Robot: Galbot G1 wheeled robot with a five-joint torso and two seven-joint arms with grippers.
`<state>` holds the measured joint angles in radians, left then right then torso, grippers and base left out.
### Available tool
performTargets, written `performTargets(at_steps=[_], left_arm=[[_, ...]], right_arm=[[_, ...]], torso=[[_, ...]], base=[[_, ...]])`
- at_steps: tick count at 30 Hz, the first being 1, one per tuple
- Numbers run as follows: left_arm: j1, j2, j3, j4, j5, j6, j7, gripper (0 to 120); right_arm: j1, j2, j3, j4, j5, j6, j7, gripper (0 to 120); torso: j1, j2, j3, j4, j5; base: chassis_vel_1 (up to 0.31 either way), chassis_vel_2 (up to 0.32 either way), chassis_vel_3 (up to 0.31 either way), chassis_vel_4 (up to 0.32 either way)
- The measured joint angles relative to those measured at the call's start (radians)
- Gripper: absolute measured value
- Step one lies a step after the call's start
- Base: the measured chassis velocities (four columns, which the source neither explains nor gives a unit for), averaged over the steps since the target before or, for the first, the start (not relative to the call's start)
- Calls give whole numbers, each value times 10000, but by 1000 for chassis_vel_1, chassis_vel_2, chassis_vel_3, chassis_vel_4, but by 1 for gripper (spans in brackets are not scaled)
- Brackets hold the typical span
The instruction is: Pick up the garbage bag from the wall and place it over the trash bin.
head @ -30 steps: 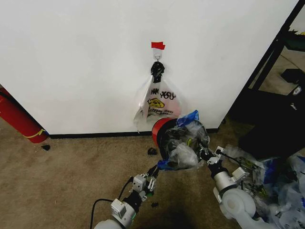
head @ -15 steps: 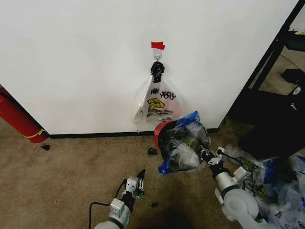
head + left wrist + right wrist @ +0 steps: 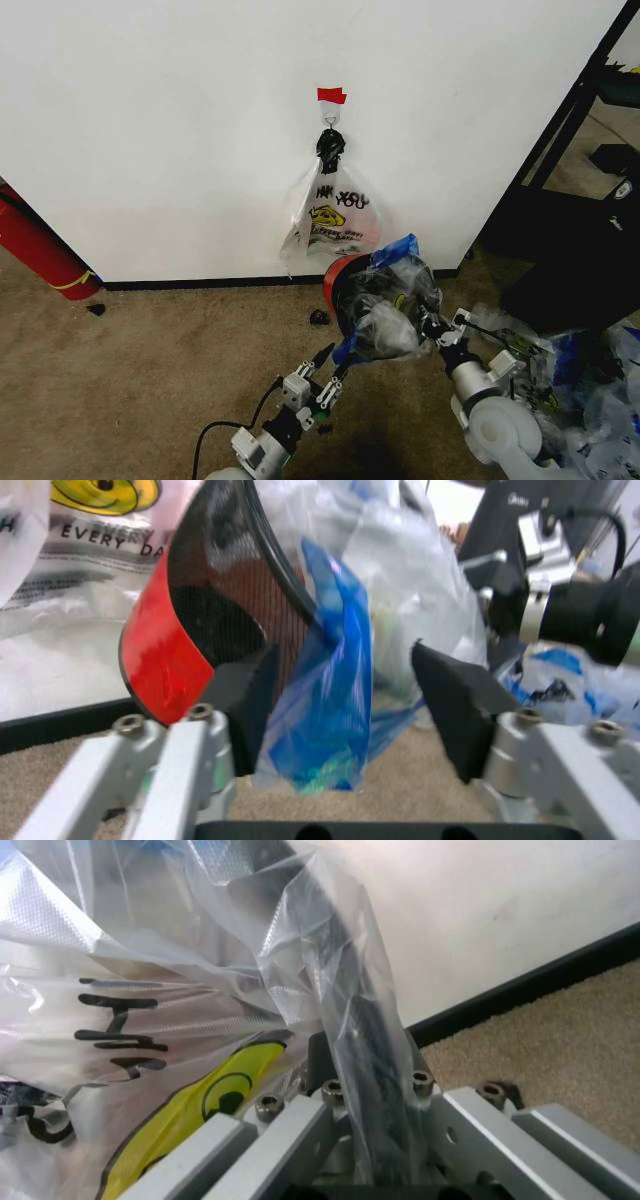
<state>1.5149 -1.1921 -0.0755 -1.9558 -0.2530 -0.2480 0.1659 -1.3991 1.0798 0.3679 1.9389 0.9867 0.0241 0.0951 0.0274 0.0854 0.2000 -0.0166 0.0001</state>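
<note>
The trash bin [image 3: 337, 276], black mesh with a red base, is held tilted off the carpet in front of the wall [image 3: 150, 120]. The garbage bag [image 3: 392, 300], thin clear plastic with blue patches, is draped over its mouth. My right gripper [image 3: 428, 325] is shut on the bin's rim through the plastic; in the right wrist view the gripper [image 3: 360, 1072] pinches the black rim under the film. My left gripper [image 3: 328, 372] is open just below the bag's hanging blue corner [image 3: 325, 705], which lies between its fingers [image 3: 250, 705] without being pinched.
A clear smiley "THANK YOU" bag [image 3: 335, 215] hangs from the hook [image 3: 330, 117] under red tape [image 3: 331, 95]. A red cylinder [image 3: 40, 250] leans at the left. A pile of plastic bags [image 3: 590, 400] and a black shelf frame [image 3: 570, 130] stand at the right.
My left gripper drew back low and to the left half a second ago and has now come forward again to the bag's blue corner. The right gripper and bin stayed put.
</note>
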Motion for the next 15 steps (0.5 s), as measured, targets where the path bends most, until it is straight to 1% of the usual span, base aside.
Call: performTargets(at_steps=[1, 2, 3, 4, 5, 6, 9, 12, 13, 15], left_arm=[[-30, -22, 8, 49, 142, 23, -44, 65], [-61, -51, 12, 97, 239, 40, -116, 66], [-84, -59, 17, 121, 240, 40, -158, 62], [-84, -59, 17, 121, 240, 40, -158, 62], [-99, -59, 33, 128, 113, 41, -203, 56], [-98, -59, 41, 128, 33, 41, -223, 55], [-88, -59, 35, 151, -37, 2, -276, 39], [-82, -53, 22, 168, -4, -46, -283, 34], [-79, -46, 17, 169, -4, -51, -290, 28], [-79, -29, 10, 168, -15, -52, -297, 22]], right_arm=[[0, -1, -4, 11, -2, 4, -12, 0], [0, -4, -10, 14, -3, 5, -21, 0], [2, -8, -16, 18, -4, 5, -27, 0], [2, -8, -16, 18, -4, 5, -27, 0], [7, -16, -24, 22, -9, 4, -33, 0], [11, -18, -26, 23, -16, 5, -37, 0], [32, -19, -44, 23, -51, 4, -56, 0], [57, -11, -57, 23, -62, 4, -56, 0], [74, -7, -66, 23, -72, 5, -56, 0], [107, -4, -75, 14, -92, 4, -57, 0]], torso=[[0, 0, 0, 0, -1], [0, 0, 0, 0, -1], [0, 0, 0, 1, -1], [0, 0, 0, 1, -1], [0, 0, 0, 0, -1], [0, 0, 0, 0, -1], [0, 0, 0, 0, 0], [0, 0, 0, 0, -1], [0, 0, 0, 1, 0], [0, 0, 0, 1, -1]], base=[[0, 0, 0, 0], [0, 0, 0, 0], [0, 0, 0, 0], [0, 0, 0, 0], [0, 0, 0, 0], [0, 0, 0, 0], [0, 0, 0, 0], [0, 0, 0, 0], [0, 0, 0, 0], [0, 0, 0, 0]])
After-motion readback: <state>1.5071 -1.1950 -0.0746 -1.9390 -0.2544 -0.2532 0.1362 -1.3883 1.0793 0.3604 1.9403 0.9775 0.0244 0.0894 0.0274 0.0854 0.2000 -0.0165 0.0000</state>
